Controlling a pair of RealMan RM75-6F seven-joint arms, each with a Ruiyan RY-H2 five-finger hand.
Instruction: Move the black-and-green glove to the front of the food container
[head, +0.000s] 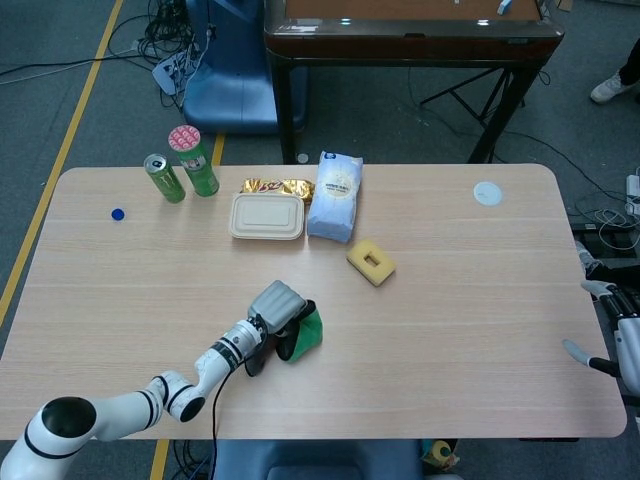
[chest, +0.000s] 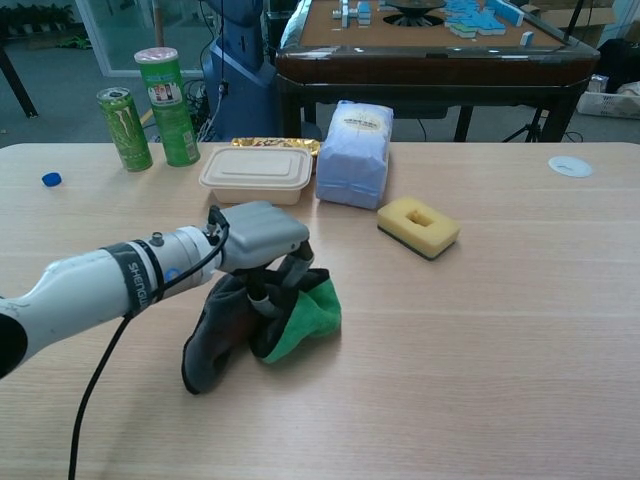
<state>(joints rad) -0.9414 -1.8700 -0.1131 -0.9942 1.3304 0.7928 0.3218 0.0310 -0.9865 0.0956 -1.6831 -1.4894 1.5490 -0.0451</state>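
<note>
The black-and-green glove (head: 300, 335) (chest: 300, 315) hangs bunched in my left hand (head: 275, 305) (chest: 262, 235), which grips it from above, its black cuff trailing down to the table. The beige food container (head: 266, 216) (chest: 256, 174) sits lid-closed further back, with bare table between it and the glove. My right hand (head: 618, 335) rests at the table's right edge, holding nothing, fingers apart; the chest view does not show it.
A blue-white bag (head: 335, 196) (chest: 354, 153) stands right of the container, a gold packet (head: 277, 186) behind it. A yellow sponge (head: 371, 262) (chest: 418, 226) lies to the right. Two green cans (head: 164, 177) (head: 195, 160) stand back left, near a blue cap (head: 117, 213). White disc (head: 487, 193) at back right.
</note>
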